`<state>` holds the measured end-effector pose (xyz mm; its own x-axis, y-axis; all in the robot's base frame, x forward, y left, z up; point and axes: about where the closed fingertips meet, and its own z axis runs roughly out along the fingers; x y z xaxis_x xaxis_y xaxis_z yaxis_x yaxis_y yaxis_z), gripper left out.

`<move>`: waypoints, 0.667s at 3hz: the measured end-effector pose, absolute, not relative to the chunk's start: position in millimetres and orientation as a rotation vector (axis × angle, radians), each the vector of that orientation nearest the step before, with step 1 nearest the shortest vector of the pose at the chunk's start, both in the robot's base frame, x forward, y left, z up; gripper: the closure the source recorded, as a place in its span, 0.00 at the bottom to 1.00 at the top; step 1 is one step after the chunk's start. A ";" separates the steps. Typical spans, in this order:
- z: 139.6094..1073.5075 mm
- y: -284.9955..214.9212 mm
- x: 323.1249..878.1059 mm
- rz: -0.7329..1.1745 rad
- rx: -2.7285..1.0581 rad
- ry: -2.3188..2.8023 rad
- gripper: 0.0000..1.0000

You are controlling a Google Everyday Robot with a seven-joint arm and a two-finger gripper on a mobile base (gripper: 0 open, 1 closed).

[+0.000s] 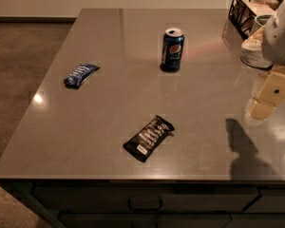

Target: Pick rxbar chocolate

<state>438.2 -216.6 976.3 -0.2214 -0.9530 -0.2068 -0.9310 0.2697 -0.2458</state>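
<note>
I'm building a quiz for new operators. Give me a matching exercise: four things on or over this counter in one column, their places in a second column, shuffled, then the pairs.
Things
1. rxbar chocolate
2. blue-wrapped bar
3. soda can
4. gripper

Places
A. at the picture's right edge, over the counter
B. standing upright, toward the far middle
C. lying on the picture's left side
D. lying nearest the front edge

Pairs: 1-D, 2-C, 3-B, 4-A
</note>
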 end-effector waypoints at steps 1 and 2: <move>976.7 -216.3 438.3 -0.099 -1.723 2.230 0.00; 970.0 -199.9 442.1 -0.040 -1.766 2.185 0.00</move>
